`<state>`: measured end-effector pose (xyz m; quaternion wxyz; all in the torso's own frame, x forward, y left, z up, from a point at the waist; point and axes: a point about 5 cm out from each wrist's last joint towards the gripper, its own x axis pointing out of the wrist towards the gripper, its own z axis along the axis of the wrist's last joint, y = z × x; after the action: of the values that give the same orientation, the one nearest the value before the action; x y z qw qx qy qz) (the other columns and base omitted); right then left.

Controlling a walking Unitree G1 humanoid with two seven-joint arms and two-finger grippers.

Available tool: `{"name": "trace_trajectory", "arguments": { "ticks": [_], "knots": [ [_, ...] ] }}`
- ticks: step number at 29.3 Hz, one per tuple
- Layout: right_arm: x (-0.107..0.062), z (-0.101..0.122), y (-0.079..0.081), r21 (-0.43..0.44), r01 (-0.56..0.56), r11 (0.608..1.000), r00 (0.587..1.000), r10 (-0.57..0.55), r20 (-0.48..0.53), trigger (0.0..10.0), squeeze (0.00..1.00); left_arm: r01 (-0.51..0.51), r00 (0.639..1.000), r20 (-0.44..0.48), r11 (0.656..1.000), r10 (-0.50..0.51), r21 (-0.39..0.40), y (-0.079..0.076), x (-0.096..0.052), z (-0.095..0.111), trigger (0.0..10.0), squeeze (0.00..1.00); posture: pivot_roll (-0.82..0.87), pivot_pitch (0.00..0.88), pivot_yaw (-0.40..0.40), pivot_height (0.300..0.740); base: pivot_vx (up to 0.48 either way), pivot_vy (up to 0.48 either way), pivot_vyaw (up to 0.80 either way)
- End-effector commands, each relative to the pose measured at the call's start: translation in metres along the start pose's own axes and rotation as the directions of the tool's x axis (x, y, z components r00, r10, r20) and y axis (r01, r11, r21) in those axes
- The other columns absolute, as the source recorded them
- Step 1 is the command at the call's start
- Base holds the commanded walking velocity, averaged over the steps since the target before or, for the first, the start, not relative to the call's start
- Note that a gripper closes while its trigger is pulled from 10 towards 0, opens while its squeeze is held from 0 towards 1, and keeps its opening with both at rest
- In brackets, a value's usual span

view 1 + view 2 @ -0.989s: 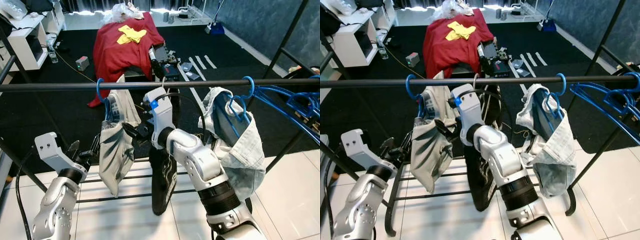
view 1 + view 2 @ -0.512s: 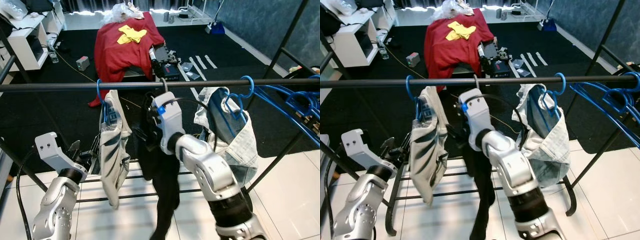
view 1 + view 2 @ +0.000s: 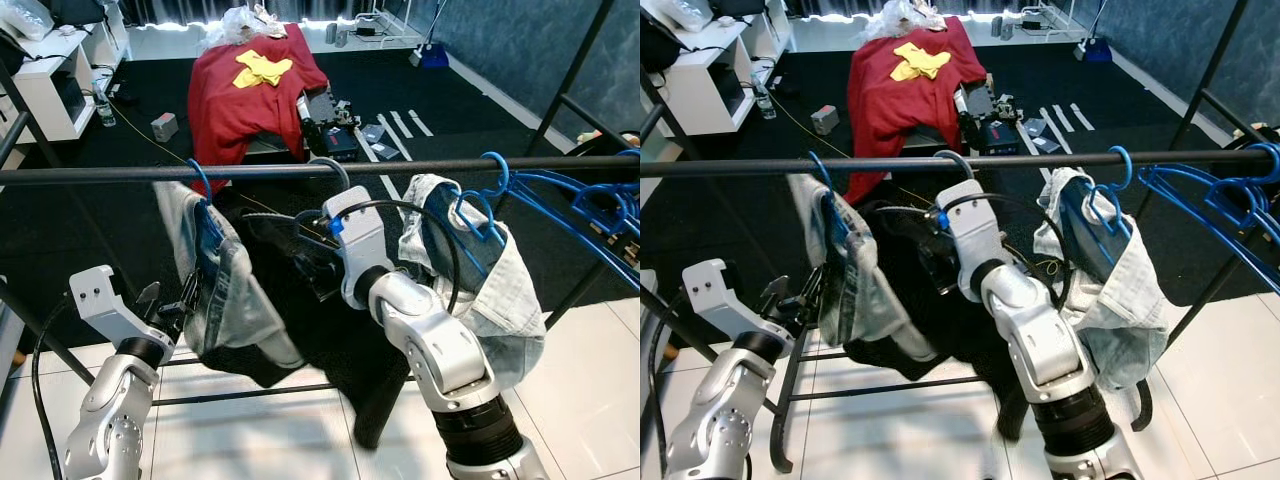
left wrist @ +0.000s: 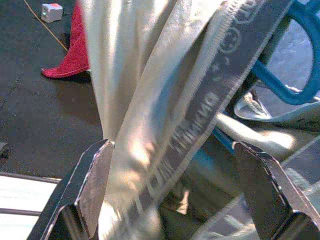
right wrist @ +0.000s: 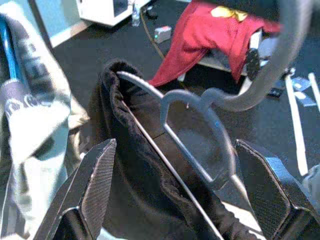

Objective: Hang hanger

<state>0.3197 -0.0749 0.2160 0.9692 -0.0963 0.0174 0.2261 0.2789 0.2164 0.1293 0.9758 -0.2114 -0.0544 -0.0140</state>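
Note:
A grey hanger (image 5: 200,100) carrying a black garment (image 3: 330,340) has its hook (image 3: 335,168) at the black rail (image 3: 100,173). My right gripper (image 5: 175,145) is just below the rail. It is open, its fingers wide apart on either side of the hanger's neck and not touching it. The black garment is flung out to the left. My left gripper (image 4: 172,147) is open, low on the left. A pale garment (image 3: 225,290) on a blue hanger (image 3: 203,180) hangs right in front of it.
A denim garment (image 3: 500,290) on a blue hanger hangs right of my right arm. Several bare blue hangers (image 3: 590,195) crowd the rail's right end. The rack's lower bars (image 3: 250,392) run below. Behind it stands a table under a red cloth (image 3: 240,90).
My right arm has moved to the right along the rail. The black garment and the pale garment have swung out to the left. My left arm has stayed put.

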Motion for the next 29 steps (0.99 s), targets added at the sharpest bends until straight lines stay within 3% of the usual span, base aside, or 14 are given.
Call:
{"name": "trace_trajectory", "arguments": {
  "ticks": [1, 8, 13, 14, 18, 20, 22, 23, 26, 27, 29],
  "knots": [
    [-0.002, 0.005, 0.001, 0.004, -0.008, 1.000, 1.000, 0.008, 0.030, 10.0, 0.00, -0.007, 1.000, -0.021, 1.000, 0.007, -0.003, 0.005, -0.002, -0.002, 10.0, 0.00, -0.05, 0.110, 0.013, 0.740, 0.000, 0.000, 0.00],
    [-0.009, 0.014, -0.021, -0.049, 0.051, 0.997, 0.996, -0.047, 0.081, 10.0, 0.00, -0.007, 1.000, -0.020, 1.000, 0.007, -0.006, 0.006, -0.001, -0.001, 10.0, 0.00, -0.06, 0.111, 0.014, 0.740, 0.000, 0.000, 0.00],
    [-0.009, 0.014, -0.021, -0.049, 0.051, 0.997, 0.996, -0.047, 0.081, 10.0, 0.00, -0.007, 1.000, -0.020, 1.000, 0.007, -0.006, 0.006, -0.001, -0.001, 10.0, 0.00, -0.06, 0.111, 0.014, 0.740, 0.000, 0.000, 0.00],
    [-0.009, 0.000, -0.027, -0.095, 0.063, 0.994, 0.998, -0.061, 0.016, 10.0, 0.00, -0.006, 1.000, -0.019, 1.000, 0.006, -0.006, 0.006, -0.001, -0.001, 10.0, 0.00, -0.05, 0.111, 0.015, 0.740, 0.000, 0.000, 0.00],
    [-0.009, 0.000, -0.027, -0.095, 0.063, 0.994, 0.998, -0.061, 0.016, 10.0, 0.00, -0.006, 1.000, -0.019, 1.000, 0.006, -0.006, 0.006, -0.001, -0.001, 10.0, 0.00, -0.05, 0.111, 0.015, 0.740, 0.000, 0.000, 0.00],
    [-0.009, -0.011, -0.025, -0.108, 0.048, 0.993, 0.998, -0.052, -0.035, 10.0, 0.00, -0.006, 1.000, -0.019, 1.000, 0.006, -0.006, 0.006, -0.001, -0.001, 10.0, 0.00, -0.05, 0.109, 0.015, 0.740, 0.000, 0.000, 0.00],
    [-0.011, -0.046, -0.015, -0.097, -0.054, 0.994, 0.976, 0.032, -0.216, 10.0, 0.00, -0.007, 1.000, -0.022, 1.000, 0.007, -0.003, 0.006, -0.003, -0.003, 10.0, 0.00, -0.05, 0.112, 0.014, 0.740, 0.000, 0.000, 0.00],
    [-0.013, -0.055, -0.012, -0.073, -0.088, 0.993, 0.962, 0.066, -0.264, 9.2, 0.00, -0.007, 1.000, -0.023, 1.000, 0.007, -0.002, 0.006, -0.003, -0.004, 10.0, 0.00, -0.05, 0.112, 0.014, 0.740, 0.000, 0.000, 0.00],
    [-0.014, -0.060, -0.011, -0.057, -0.106, 0.993, 0.955, 0.085, -0.286, 9.2, 0.00, -0.007, 1.000, -0.023, 1.000, 0.007, -0.001, 0.006, -0.003, -0.004, 10.0, 0.00, -0.05, 0.112, 0.014, 0.740, 0.000, 0.000, 0.00],
    [-0.015, -0.061, -0.011, -0.042, -0.114, 0.993, 0.955, 0.098, -0.279, 0.0, 0.00, -0.006, 1.000, -0.023, 1.000, 0.006, 0.000, 0.006, -0.003, -0.004, 10.0, 0.00, -0.05, 0.111, 0.013, 0.740, 0.000, 0.000, 0.00],
    [-0.015, -0.061, -0.013, -0.024, -0.116, 0.993, 0.957, 0.106, -0.269, 0.0, 0.00, -0.006, 1.000, -0.023, 1.000, 0.006, 0.001, 0.006, -0.003, -0.003, 10.0, 0.00, -0.05, 0.109, 0.016, 0.740, 0.000, 0.000, 0.00]
  ]
}}
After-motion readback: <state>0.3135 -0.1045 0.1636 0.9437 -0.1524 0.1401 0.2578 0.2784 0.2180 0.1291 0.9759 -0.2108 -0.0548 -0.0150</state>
